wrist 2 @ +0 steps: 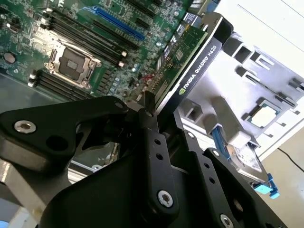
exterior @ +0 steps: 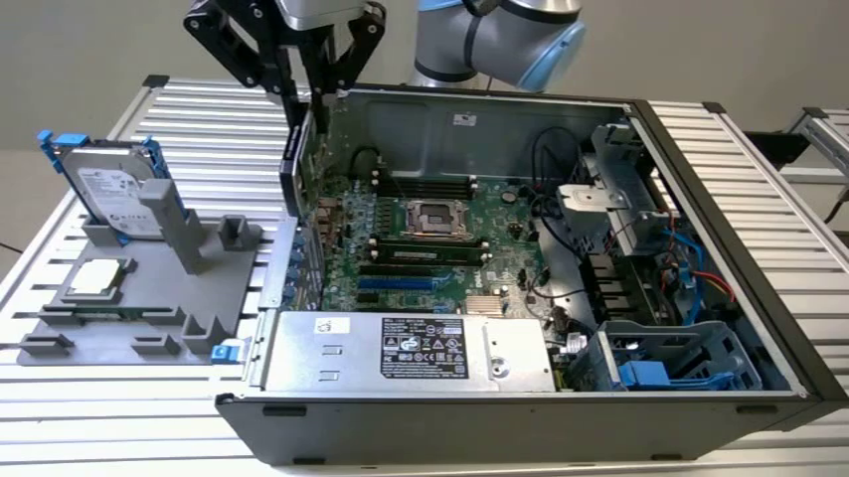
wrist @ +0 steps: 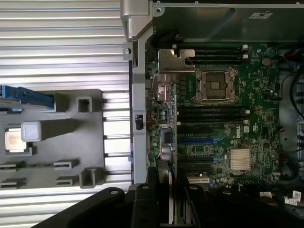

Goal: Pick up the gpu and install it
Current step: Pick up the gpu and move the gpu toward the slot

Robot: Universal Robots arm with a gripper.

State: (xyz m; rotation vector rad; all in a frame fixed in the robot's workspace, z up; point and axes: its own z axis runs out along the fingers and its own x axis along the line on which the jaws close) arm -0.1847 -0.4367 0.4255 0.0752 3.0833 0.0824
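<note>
Gripping thin flat gpu (wrist 2: 187, 59) | black tool (wrist 2: 156, 110) clamped on its edge | over green motherboard (wrist: 256, 95)

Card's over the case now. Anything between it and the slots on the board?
Nothing visible. The tool holds the gpu on edge above the motherboard, beside the case wall. The blue slot lies bare, no cable across it; the board right under the card is hidden.
</note>
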